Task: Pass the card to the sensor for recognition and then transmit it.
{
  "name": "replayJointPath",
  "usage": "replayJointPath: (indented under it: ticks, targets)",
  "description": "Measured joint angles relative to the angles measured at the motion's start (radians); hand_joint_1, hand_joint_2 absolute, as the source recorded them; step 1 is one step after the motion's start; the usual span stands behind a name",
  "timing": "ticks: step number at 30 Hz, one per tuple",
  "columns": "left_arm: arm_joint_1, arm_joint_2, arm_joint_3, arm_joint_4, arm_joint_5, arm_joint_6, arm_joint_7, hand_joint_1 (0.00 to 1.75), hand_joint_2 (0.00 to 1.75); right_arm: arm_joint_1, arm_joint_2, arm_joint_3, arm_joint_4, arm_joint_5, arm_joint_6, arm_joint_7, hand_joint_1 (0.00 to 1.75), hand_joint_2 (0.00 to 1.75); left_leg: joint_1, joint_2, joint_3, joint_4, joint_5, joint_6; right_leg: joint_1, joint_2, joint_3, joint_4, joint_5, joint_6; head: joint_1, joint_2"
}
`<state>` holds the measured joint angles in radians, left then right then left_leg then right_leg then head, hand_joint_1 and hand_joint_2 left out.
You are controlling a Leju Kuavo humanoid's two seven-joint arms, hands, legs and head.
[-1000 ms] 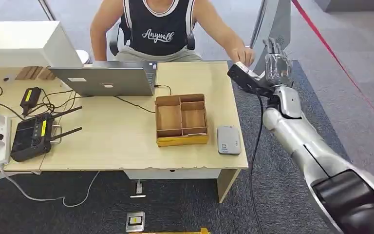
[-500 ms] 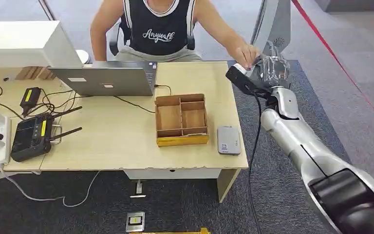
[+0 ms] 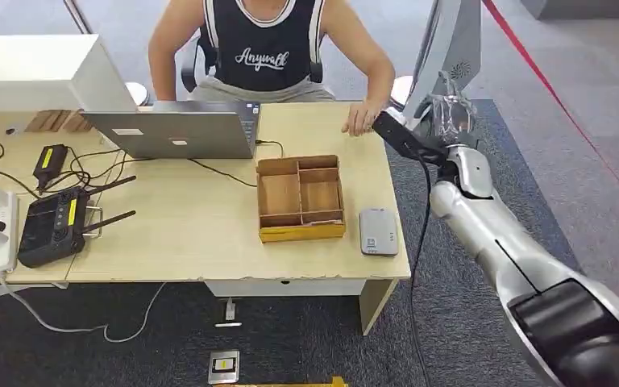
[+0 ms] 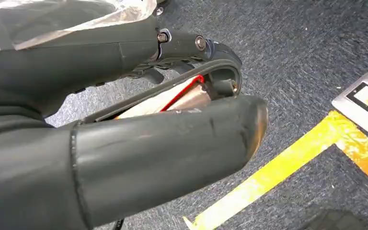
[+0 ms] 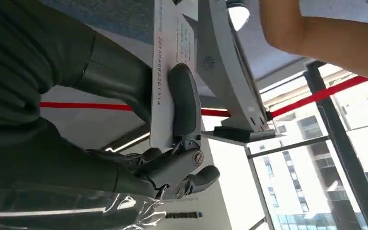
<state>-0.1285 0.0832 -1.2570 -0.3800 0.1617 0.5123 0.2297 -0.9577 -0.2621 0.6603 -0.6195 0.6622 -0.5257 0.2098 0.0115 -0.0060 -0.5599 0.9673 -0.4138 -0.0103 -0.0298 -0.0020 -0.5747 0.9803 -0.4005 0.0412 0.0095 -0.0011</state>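
The right hand [image 3: 449, 113] hung off the table's [image 3: 209, 234] far right corner, raised beside a grey stand. Seen from the right wrist, its fingers [image 5: 184, 103] pinched a white card [image 5: 165, 72] printed with a line of digits, pressed flat against the thumb side. The grip looked thin: the fingers covered just the card's lower part, and the rest stood free. A quick swing toward the table could have let it pivot or slip out.

The grey reader [image 3: 378, 230] lay flat near the table's front right corner, just beside the wooden tray [image 3: 300, 198]. It sat well apart from the card, so the arm had a long way to travel. If the card arrived tilted or too high, it might not have registered. The tray's wall was close enough to catch the fingers on a low approach.

A person's hand [image 3: 361, 118] rested on the far right edge of the table, near the robot's wrist, and could have been brushed.

The left hand [image 4: 124, 124] hung over the carpet, its fingers open beside something flat with a red edge; I could not tell what.
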Motion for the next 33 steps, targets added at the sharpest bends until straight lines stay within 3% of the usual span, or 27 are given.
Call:
replayJointPath:
  ticks: [12,15,20,33]
  targets:
    - [0.002,-0.001,0.0,0.002,0.019,0.016,-0.017,0.0,0.0,0.105,-0.041,0.002,-0.061,-0.001,0.087,0.058,1.75,1.75,0.0,0.0,0.0,0.0,0.0,0.0,0.0,0.0,0.0,0.0,0.0,0.0,0.0,0.0]
    - [-0.025,-0.045,0.007,0.003,0.025,0.069,-0.015,0.0,0.0,0.139,-0.032,0.007,-0.074,0.002,0.098,0.045,1.75,1.75,-0.001,0.0,-0.001,0.0,0.0,0.0,-0.001,0.0,-0.001,0.0,0.0,0.0,0.0,0.0]
    - [-0.087,-0.131,0.014,0.003,0.008,0.077,0.007,0.0,0.0,0.177,0.001,0.025,-0.075,-0.005,0.097,0.041,1.75,1.75,0.0,0.001,0.0,0.0,0.0,0.0,0.0,0.0,0.001,-0.001,0.002,0.0,0.0,0.0]
    - [-0.087,-0.165,0.05,0.011,-0.006,0.08,-0.016,0.0,0.0,0.272,-0.005,0.045,-0.094,-0.014,0.094,0.056,1.75,1.75,0.0,0.001,-0.001,0.0,0.0,0.0,0.0,0.0,-0.001,-0.001,0.002,0.0,0.0,0.0]
